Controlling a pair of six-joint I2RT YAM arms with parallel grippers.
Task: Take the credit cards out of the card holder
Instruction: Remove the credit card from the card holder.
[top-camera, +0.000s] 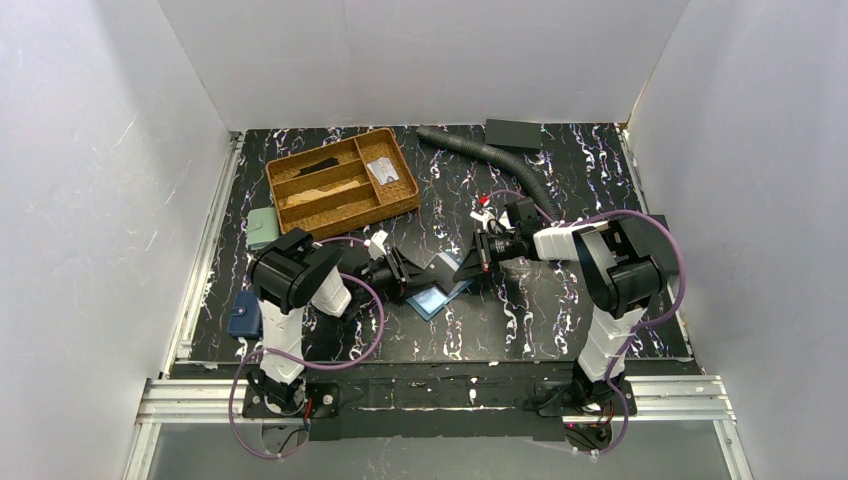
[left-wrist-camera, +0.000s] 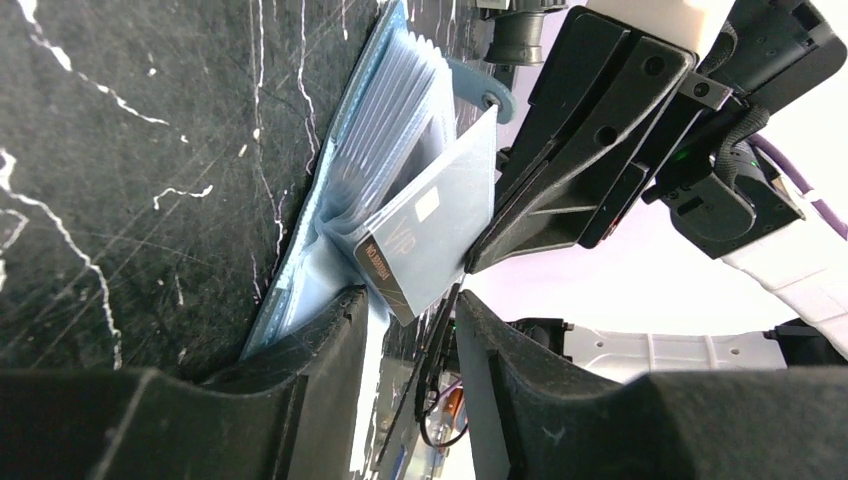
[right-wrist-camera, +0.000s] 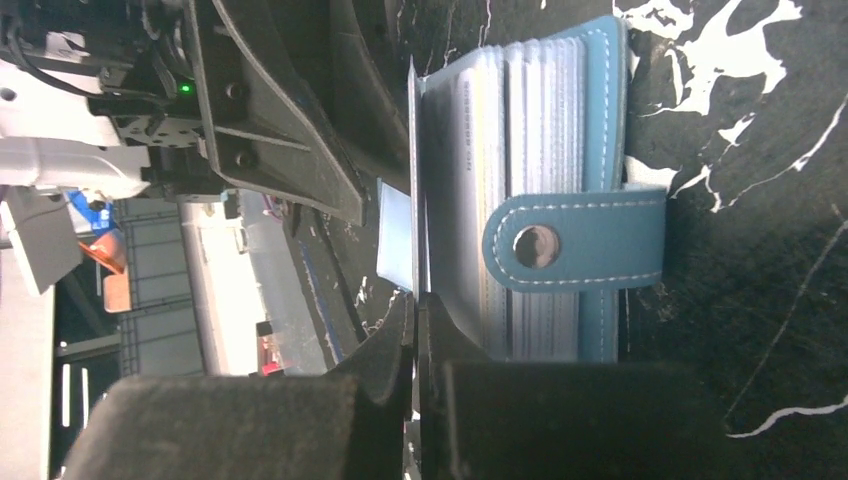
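Where it gapes, card holder (right-wrist-camera: 590, 240) (stitched) looks ribbed.

Black marbled table (top-camera: 560, 330) carries card holder (top-camera: 438, 298), wicker tray (top-camera: 350, 218), hose (top-camera: 490, 155).

Teal card holder (left-wrist-camera: 370, 120) lying spread on the black marbled counter (left-wrist-camera: 130, 200), clear sleeves fanned up, pale whitish-blue card (left-wrist-camera: 440, 210) poking out of one sleeve, its outer edge pinched by the right end effector (left-wrist-camera: 478, 262), left end effector (left-wrist-camera: 410, 310) below, fingers parted either side of the card's lower corner
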